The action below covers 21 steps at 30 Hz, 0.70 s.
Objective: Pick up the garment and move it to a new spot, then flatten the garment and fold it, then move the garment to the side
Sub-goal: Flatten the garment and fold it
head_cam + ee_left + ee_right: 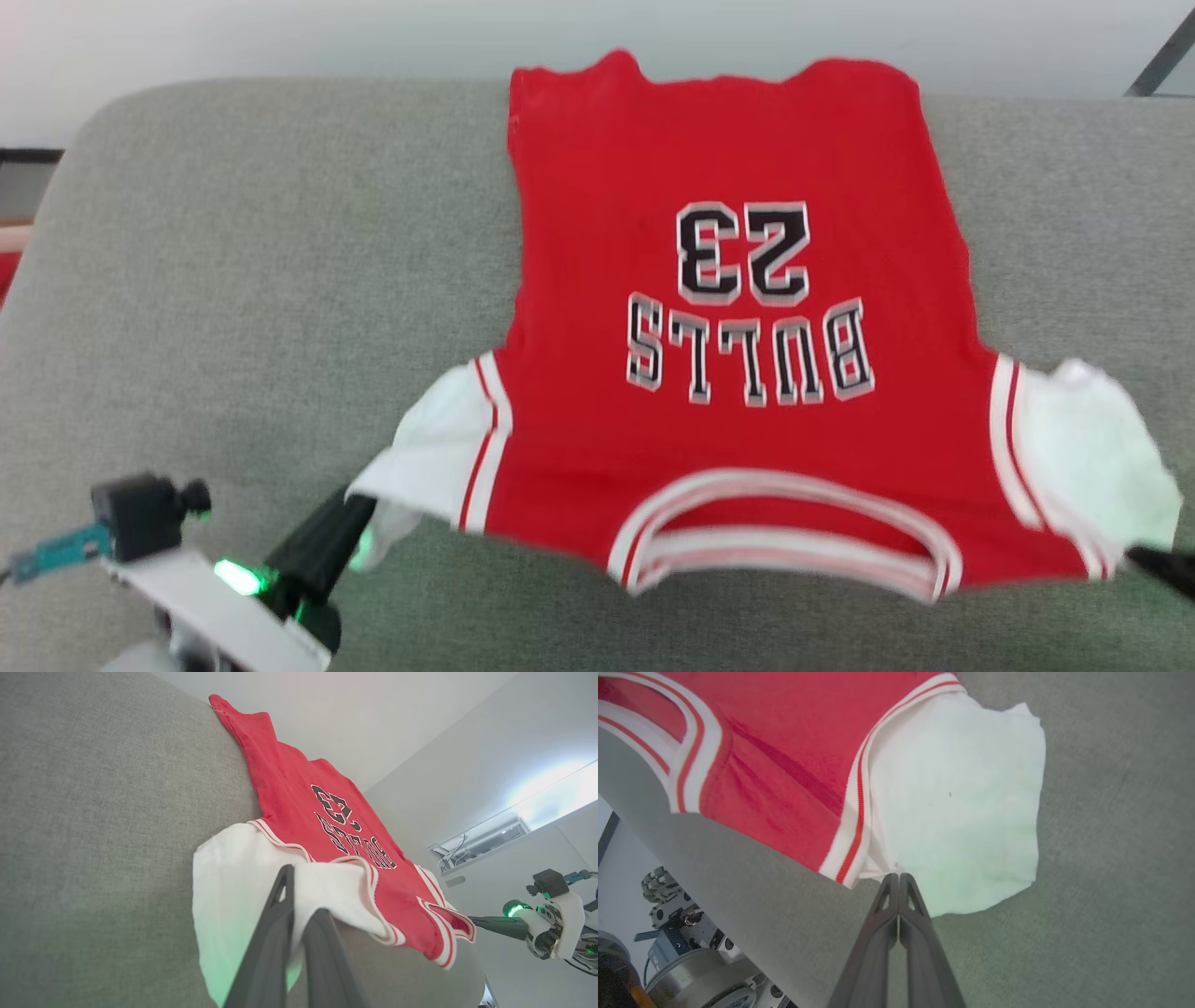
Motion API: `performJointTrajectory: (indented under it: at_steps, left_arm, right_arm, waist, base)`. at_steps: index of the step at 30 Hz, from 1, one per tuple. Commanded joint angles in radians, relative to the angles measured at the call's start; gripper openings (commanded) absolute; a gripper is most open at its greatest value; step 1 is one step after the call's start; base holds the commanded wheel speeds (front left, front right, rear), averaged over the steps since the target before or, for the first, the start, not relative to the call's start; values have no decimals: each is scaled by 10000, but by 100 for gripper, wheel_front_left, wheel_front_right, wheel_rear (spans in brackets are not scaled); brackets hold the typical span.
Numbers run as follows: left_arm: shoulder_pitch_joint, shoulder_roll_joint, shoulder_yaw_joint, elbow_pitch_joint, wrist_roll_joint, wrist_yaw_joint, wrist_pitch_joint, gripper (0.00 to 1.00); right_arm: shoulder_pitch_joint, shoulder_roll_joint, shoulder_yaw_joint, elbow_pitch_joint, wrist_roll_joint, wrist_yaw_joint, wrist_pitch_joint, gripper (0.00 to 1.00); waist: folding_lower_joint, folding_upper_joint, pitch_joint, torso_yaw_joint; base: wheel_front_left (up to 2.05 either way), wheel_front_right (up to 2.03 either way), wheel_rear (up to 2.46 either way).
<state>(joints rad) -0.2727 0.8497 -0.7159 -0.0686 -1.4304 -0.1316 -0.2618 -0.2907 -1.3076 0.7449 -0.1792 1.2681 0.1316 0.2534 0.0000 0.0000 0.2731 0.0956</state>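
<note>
The garment point(738, 308), a red shirt with white sleeves and a black "23", lies spread face up on a grey cushion point(261, 280), collar toward me and hem at the far edge. My left gripper point(359, 511) is shut on the white left sleeve point(233, 877), whose cloth is pinched between the dark fingers point(280, 905) of the left gripper point(301, 891). My right gripper point(896, 875) is shut on the edge of the other white sleeve point(962, 802), beside the striped seam. It enters the head view at the lower right point(1153, 560) and shows across the garment point(327, 812) as well point(472, 919).
The grey cushion point(1111, 858) extends wide to the left of the garment and narrowly to the right. Its far edge meets a pale wall point(280, 37). My base and machinery point(668, 933) sit below the cushion's near edge. A dark bar point(1162, 61) crosses the top right corner.
</note>
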Motion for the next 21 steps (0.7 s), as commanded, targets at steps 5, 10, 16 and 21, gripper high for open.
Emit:
performJointTrajectory:
  at_steps: [5,10,16,21]
  left_arm:
    - [965,638,-145,-447,5,31,-28,0]
    - [1615,1214,-230,-864,-179,32,2,0]
    - [1637,1216,-579,-764,201,321,313,0]
    - [1344,691,-908,-108,432,377,637,0]
  right_arm:
    - [1311,-352,-477,-672,-122,-17,691,0]
    - [2367,-425,-1262,-1078,-160,-17,1187,0]
    - [3372,295,-2267,-1247,-722,-16,1948,0]
    - [3758,1578,-2960,-1244,-1723,-16,3163,0]
  waist:
    - [0,0,-231,-209]
    - [0,0,-202,-252]
    - [0,0,-106,-265]
    - [0,0,84,-337]
  base:
    - [0,0,0]
    - [0,0,0]
    - [0,0,0]
    - [0,0,0]
